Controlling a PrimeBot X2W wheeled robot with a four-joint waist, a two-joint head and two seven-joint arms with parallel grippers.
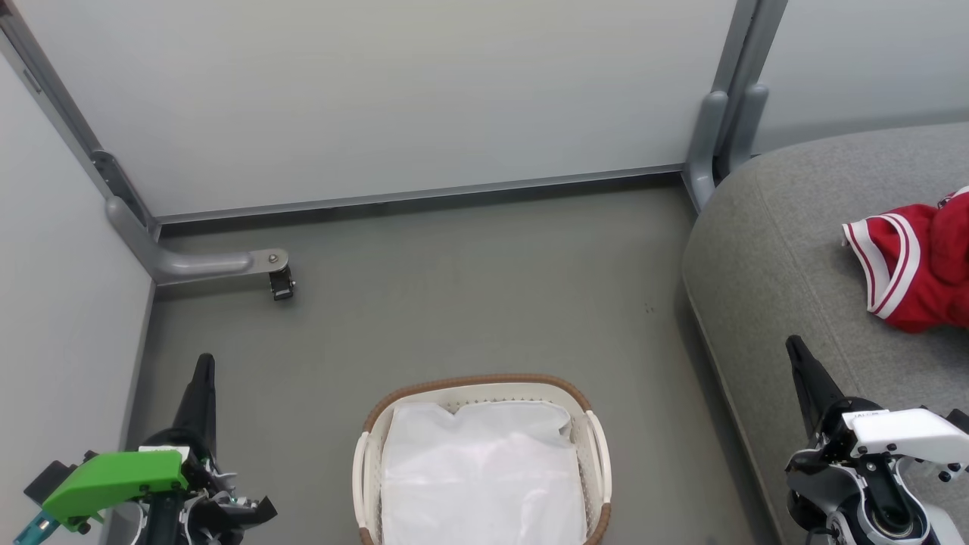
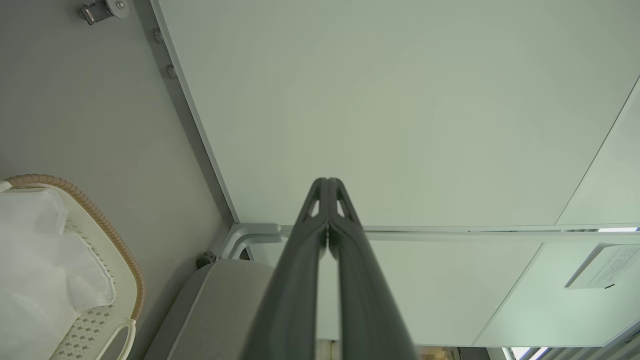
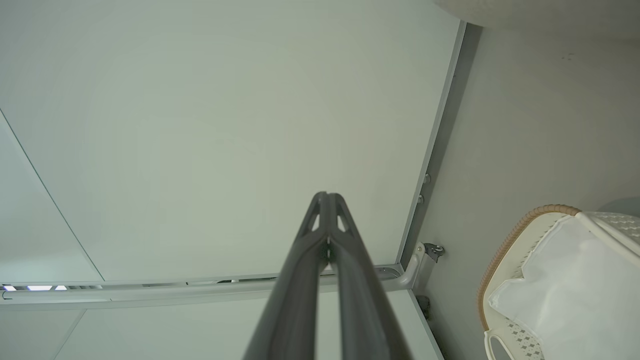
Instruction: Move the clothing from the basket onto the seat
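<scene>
The red clothing [image 1: 920, 261] with white-striped trim lies bunched on the grey seat [image 1: 787, 227] at the right edge of the head view. The oval white basket [image 1: 583, 412] with a brown rim stands on the floor at bottom centre, and inside it lies a flat white liner sheet [image 1: 481, 469]. My left gripper [image 1: 204, 363] is shut and empty at the lower left, well apart from the basket. My right gripper [image 1: 793, 344] is shut and empty at the lower right, over the seat's front edge. The basket [image 2: 127, 260] [image 3: 505, 250] also edges into both wrist views.
Pale partition panels [image 1: 378, 98] with grey frames close off the back and left. A caster foot [image 1: 281, 284] sticks out on the grey floor at the back left. Open floor [image 1: 484, 288] lies between the basket and the panels.
</scene>
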